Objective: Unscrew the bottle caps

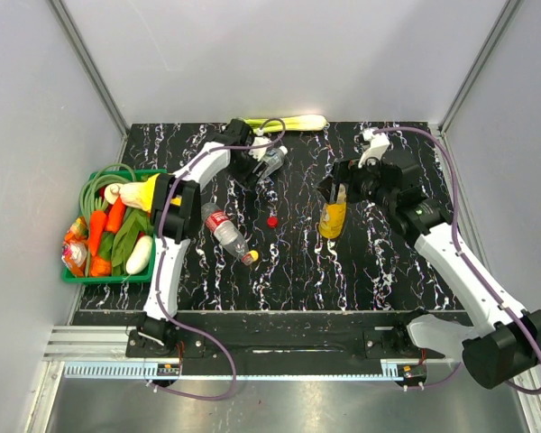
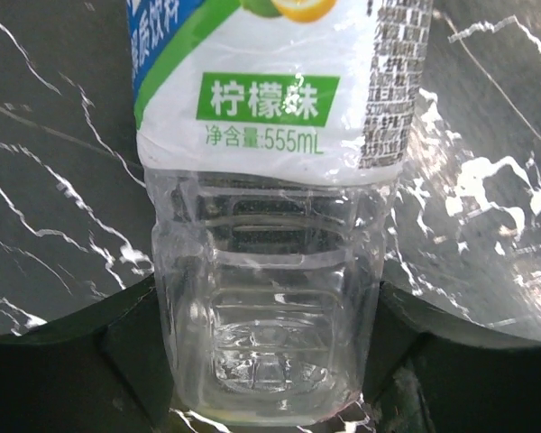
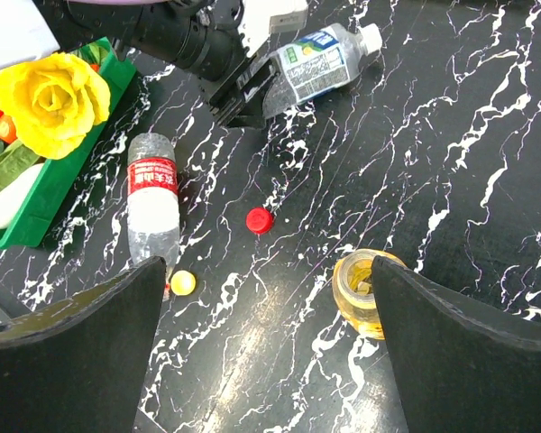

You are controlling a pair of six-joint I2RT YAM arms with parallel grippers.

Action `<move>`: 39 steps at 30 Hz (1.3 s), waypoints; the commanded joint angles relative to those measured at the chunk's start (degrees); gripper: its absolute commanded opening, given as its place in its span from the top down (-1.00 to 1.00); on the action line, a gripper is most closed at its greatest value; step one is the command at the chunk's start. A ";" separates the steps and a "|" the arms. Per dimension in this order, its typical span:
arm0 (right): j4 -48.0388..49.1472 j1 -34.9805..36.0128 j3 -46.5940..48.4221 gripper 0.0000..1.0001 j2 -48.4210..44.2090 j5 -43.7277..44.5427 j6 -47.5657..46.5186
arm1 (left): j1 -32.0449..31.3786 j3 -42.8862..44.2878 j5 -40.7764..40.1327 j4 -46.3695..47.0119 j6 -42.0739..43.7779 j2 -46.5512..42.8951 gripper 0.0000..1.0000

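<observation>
My left gripper is shut on the base of the blue-green-labelled bottle, which lies on the table with its white cap still on. In the left wrist view its clear base fills the gap between my fingers. The red-labelled bottle lies uncapped at left. The red cap and the yellow cap lie loose on the table. My right gripper is open and empty above the upright, uncapped yellow juice bottle, which shows beside my right finger.
A green basket of toy vegetables sits at the left edge, with a yellow flower beside my left arm. A pale green stalk lies along the back wall. Grey walls close in three sides.
</observation>
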 commanded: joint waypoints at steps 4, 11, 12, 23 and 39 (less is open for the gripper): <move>0.65 -0.44 3.34 -0.99 -3.00 -3.41 2.88 | 0.66 -4.78 5.24 6.43 -6.41 -13.98 -0.16; 0.12 -0.44 5.89 -0.99 -3.88 -5.88 6.05 | 1.45 -8.02 9.73 6.43 -9.22 -29.79 -0.17; 0.21 -0.44 6.33 -0.99 -3.88 -6.23 6.40 | 1.54 -9.33 9.91 6.43 -9.49 -32.60 -0.17; 10.04 -0.44 7.48 -0.99 -0.46 -13.78 18.25 | 1.80 -44.72 22.02 20.55 -24.67 -66.78 -0.19; 34.14 0.87 -0.96 -0.75 12.19 -28.47 37.69 | 0.22 -87.30 31.71 41.32 -48.95 -96.70 -0.19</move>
